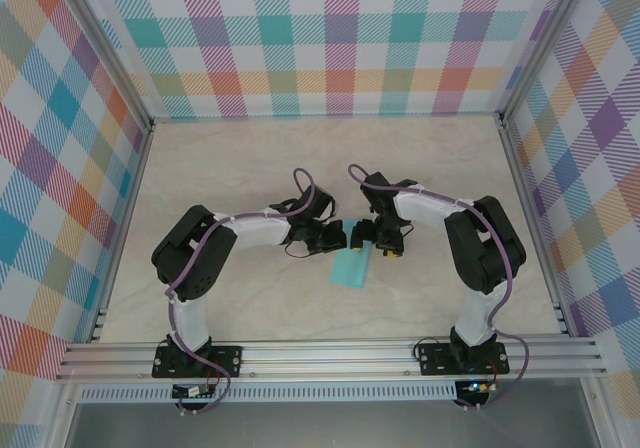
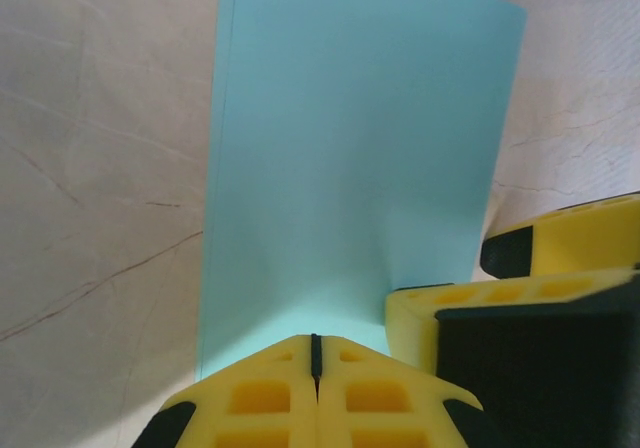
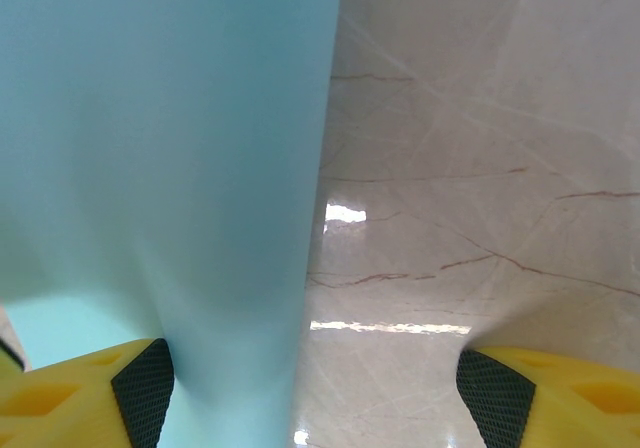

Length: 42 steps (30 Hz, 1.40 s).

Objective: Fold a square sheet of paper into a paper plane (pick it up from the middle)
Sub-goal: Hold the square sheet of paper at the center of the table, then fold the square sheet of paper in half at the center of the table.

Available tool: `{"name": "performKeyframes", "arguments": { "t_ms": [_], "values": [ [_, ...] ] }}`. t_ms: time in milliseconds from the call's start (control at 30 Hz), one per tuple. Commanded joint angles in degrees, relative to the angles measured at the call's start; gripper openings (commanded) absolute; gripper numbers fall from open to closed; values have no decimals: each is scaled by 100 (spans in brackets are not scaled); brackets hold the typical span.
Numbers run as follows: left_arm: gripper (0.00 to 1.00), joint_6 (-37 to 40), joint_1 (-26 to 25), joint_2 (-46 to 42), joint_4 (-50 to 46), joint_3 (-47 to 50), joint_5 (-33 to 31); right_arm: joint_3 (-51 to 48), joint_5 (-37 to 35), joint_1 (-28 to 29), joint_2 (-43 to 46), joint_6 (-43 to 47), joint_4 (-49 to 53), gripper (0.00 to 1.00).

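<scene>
Left gripper (image 2: 315,353), jaws pressed together, sits over the teal paper (image 2: 350,168), inside its edges; right gripper (image 3: 315,383) gapes wide, gripping nothing.

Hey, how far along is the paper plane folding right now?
Early stage. The thin turquoise paper sheet looks like a narrow rectangle, perhaps already folded in half once. In hand: the left gripper is shut over it, inside its edges, the right gripper open alongside. Still to do: nose and wing folds; no dart shape shows.
</scene>
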<state>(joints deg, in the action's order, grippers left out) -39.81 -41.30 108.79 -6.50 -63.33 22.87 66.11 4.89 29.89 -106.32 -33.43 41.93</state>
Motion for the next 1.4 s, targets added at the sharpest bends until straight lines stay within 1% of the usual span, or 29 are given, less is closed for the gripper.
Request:
{"name": "performKeyframes", "arguments": {
  "t_ms": [0, 233, 400, 633, 800, 867, 900, 933, 967, 1067, 1133, 1167, 1200, 1367],
  "values": [
    [0, 59, -98, 128, -130, -140, -64, -458, -392, -6, -633, 109, -216, 81],
    [0, 145, -102, 210, -317, -58, -271, -428, -358, -9, -574, 108, -227, 82],
    [0, 220, -102, 277, -405, 53, -426, -199, -251, -5, -298, 183, -138, 82],
    [0, 207, -104, 392, -373, 149, -483, 58, -126, -9, 411, 243, -98, 84],
    [0, 221, -110, 388, -387, 207, -518, -186, -105, -39, 1281, 75, -353, 85],
    [0, 226, -115, 395, -387, 207, -525, -438, 253, -124, 1613, -12, -633, 79],
    [0, 220, -115, 397, -384, 207, -525, -586, 547, -193, 1782, -57, -819, 70],
    [0, 228, -114, 397, -388, 200, -529, -782, 984, -255, 1911, -102, -1110, 58],
    [0, 231, -113, 405, -387, 198, -530, -948, 1399, -305, 1987, -146, -1375, 49],
    [0, 228, -114, 431, -393, 189, -522, -1244, 2132, -319, 1972, -285, -1835, 26],
    [0, 228, -115, 437, -378, 189, -521, -1413, 2342, -317, 1900, -402, -2089, 16],
    [0, 228, -115, 448, -374, 189, -521, -1504, 2436, -325, 1854, -456, -2251, 12],
    [0, 220, -115, 443, -376, 189, -512, -1565, 2496, -326, 1820, -488, -2343, 11],
    [0, 229, -111, 439, -391, 172, -509, -1823, 2628, -333, 1609, -566, -2728, 11]
  ]
}}
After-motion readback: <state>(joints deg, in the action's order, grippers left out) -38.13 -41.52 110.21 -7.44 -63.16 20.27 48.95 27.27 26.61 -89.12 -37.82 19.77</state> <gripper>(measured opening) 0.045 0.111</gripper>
